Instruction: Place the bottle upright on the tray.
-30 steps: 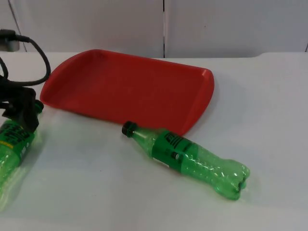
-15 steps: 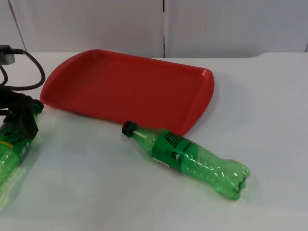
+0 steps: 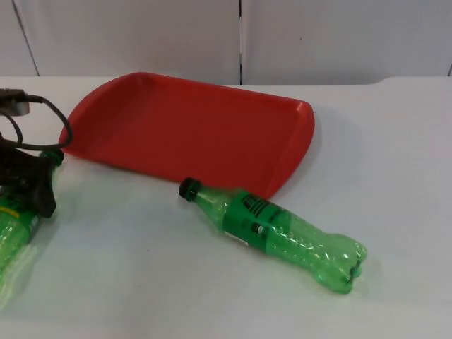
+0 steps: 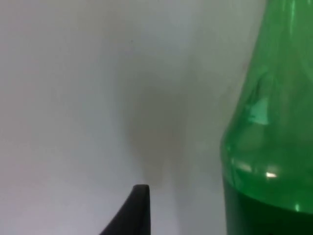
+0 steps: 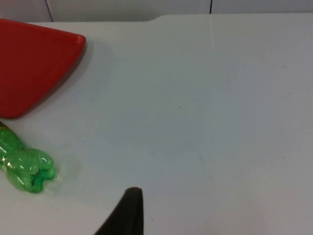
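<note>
**Reaching for a bottle at the table's left edge**

Looking down from the top view, I see the left gripper (image 3: 32, 185) at about 9 o'clock on the table (image 3: 395, 176), its black fingers open at the neck of a green bottle (image 3: 13, 229) that lies tilted along the left edge, cap end toward 12. In the left wrist view that bottle (image 4: 274, 147) looms green just beside one fingertip (image 4: 137, 205).

A second green bottle (image 3: 279, 232) lies on its side near the centre, black cap (image 3: 188, 188) pointing to 10 o'clock, base toward 4. It rests just beside the red tray (image 3: 176, 127), at the tray's 6 o'clock rim. The tray sits toward 12 o'clock.

From the right wrist view I make out this second bottle's base (image 5: 27, 171) and a tray corner (image 5: 34, 63). The right arm waits; I cannot tell how its fingers stand.
</note>
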